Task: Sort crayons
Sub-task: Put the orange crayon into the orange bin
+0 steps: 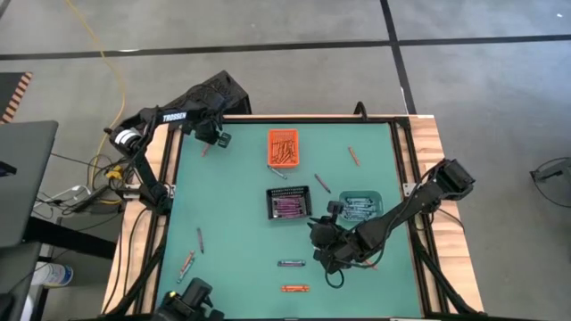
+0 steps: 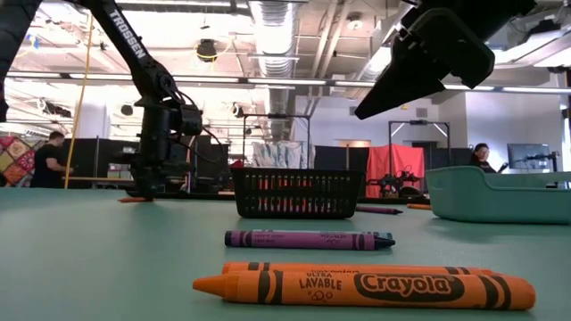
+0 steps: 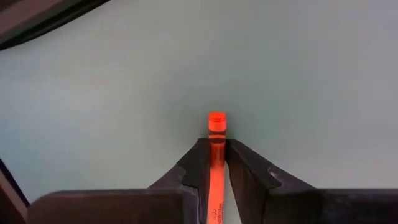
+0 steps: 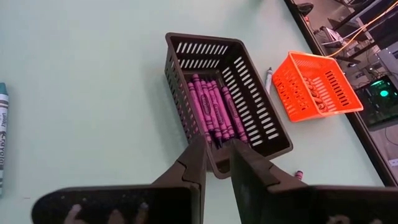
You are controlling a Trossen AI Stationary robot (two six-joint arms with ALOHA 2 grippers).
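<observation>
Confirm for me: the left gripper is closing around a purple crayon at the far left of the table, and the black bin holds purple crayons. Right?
Not quite. The crayon between the left gripper fingers is orange-red, not purple, as the left wrist view shows. The rest holds: the black bin does contain purple crayons.

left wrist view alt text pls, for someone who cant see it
The left gripper has its two dark fingers around a thin orange-red crayon lying on the teal-green table mat, the crayon's flat end poking out past the fingertips.
</observation>
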